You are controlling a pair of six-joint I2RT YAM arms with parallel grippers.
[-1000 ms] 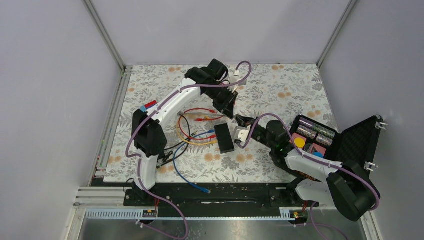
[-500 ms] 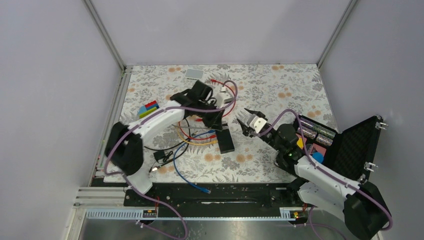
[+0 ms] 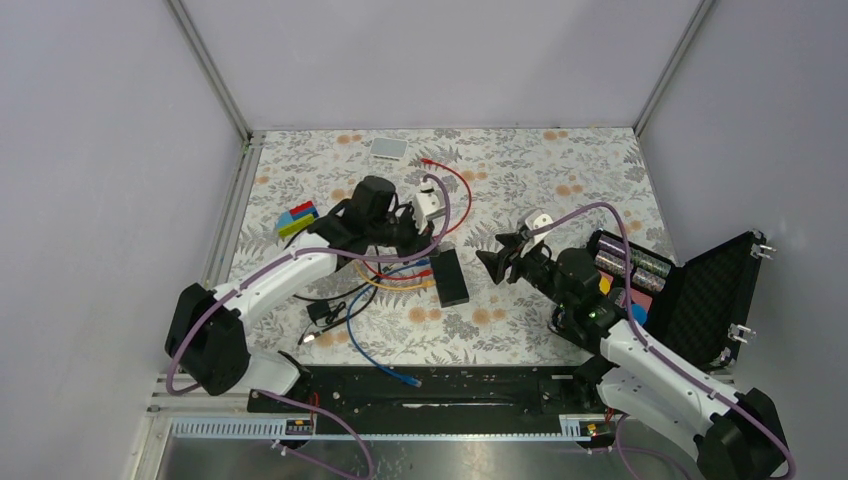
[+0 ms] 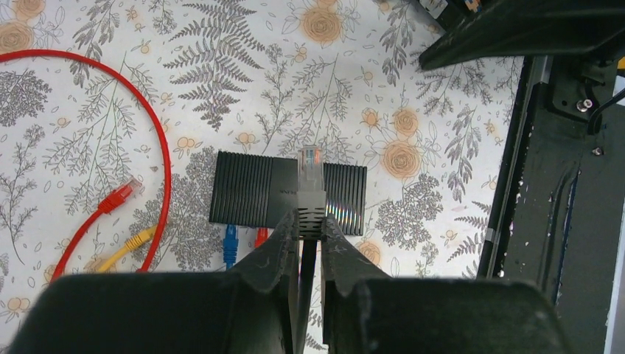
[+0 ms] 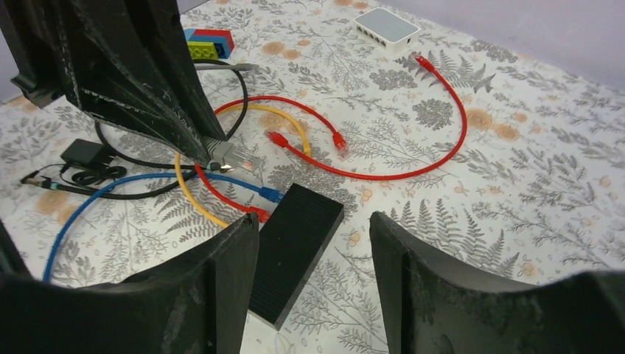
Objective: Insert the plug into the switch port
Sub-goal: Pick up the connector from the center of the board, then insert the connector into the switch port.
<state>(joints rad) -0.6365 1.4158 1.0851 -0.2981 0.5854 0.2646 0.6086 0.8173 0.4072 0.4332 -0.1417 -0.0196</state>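
The switch [image 3: 449, 276] is a flat black ribbed box lying on the flowered mat, also seen in the left wrist view [image 4: 250, 188] and the right wrist view [image 5: 295, 247]. Its port side faces left, and a blue plug [image 4: 230, 243] and a red plug [image 4: 259, 236] sit in it. My left gripper [image 3: 413, 236] [image 4: 310, 221] is shut on a grey plug [image 4: 311, 184] [image 5: 232, 158] with a black cable, held just above and left of the switch. My right gripper [image 3: 501, 253] [image 5: 313, 221] stands open to the right of the switch, holding nothing.
Red [image 3: 460, 190], yellow [image 3: 365, 272] and blue [image 3: 372, 352] cables loop left of the switch, beside a black adapter [image 3: 322, 312]. A small white box [image 3: 388, 148] lies at the back, coloured bricks [image 3: 297, 217] at the left, an open black case [image 3: 700, 285] at the right.
My left arm has swung from the back toward the near left, bringing the plug down beside the switch. My right gripper has opened and drawn back to the right of the switch.
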